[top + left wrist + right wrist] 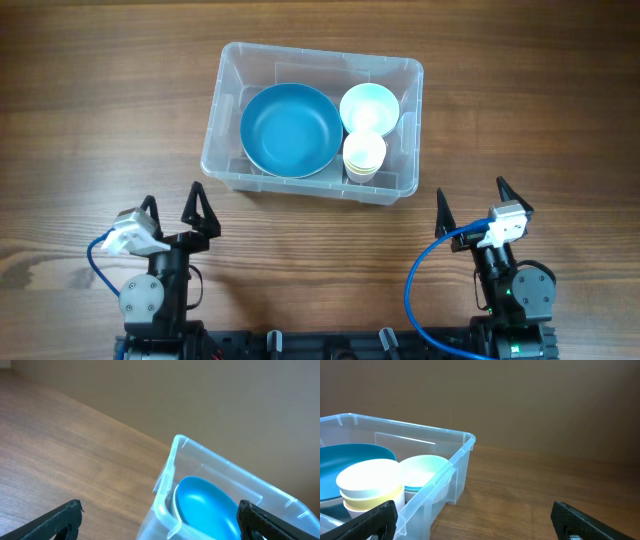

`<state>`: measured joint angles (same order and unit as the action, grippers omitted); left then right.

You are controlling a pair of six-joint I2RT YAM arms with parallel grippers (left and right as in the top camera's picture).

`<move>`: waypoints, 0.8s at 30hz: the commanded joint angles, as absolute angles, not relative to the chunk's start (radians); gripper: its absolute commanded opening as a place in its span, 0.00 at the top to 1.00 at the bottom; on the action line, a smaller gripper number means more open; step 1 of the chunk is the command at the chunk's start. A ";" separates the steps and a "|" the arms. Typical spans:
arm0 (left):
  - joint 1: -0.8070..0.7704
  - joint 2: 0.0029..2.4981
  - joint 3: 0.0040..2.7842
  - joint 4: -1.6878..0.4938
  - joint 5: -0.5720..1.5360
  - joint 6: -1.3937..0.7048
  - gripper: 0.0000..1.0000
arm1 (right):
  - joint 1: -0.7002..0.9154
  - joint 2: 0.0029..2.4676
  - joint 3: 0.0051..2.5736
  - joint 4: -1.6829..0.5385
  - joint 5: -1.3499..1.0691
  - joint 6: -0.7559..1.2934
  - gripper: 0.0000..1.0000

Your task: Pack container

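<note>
Container (300, 186), clear plastic w/ rounded corners, sits on the desk (100, 120) toward its far edge, approx. centred btwn the two arms, long sides parallel to the near edge. Inside it, a big blue bowl (290, 130) takes up the left and middle of the floor. A pale bowl (369, 108) w/ a whitish-teal inside sits in the far right corner. A stack of cream cups (364, 153) stands upright in the near right corner, just beside the pale bowl and the blue bowl's rim. In the right wrist view the stack's top cup looks white, w/ yellower ones under it.

Left gripper (173, 200) hangs by the desk's near edge, left of centre, jaws spread wide, nothing btwn them. Right gripper (471, 192) is likewise by the near edge, right of centre, jaws wide apart, holding nothing. Both are well apart from the container, w/ a strip of wood-grain desk btwn fingertips and its near wall. That near wall and its lip stand btwn each gripper and the bowls. A blue cable loops at each wrist: left cable (95, 262), right cable (420, 280). Can't make out any writing on container, bowls or cups.
</note>
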<state>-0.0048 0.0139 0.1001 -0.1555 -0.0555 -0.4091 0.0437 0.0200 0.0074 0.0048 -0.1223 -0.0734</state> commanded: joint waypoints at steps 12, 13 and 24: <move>-0.010 0.004 0.039 -0.144 0.022 -0.034 0.00 | 0.039 0.010 0.005 0.007 -0.102 -0.076 0.00; -0.010 0.004 0.039 -0.144 0.020 -0.028 0.00 | 0.039 0.010 0.005 0.007 -0.102 -0.076 0.00; -0.010 0.004 0.039 -0.145 0.018 -0.030 0.00 | 0.039 0.010 0.005 0.007 -0.102 -0.076 0.01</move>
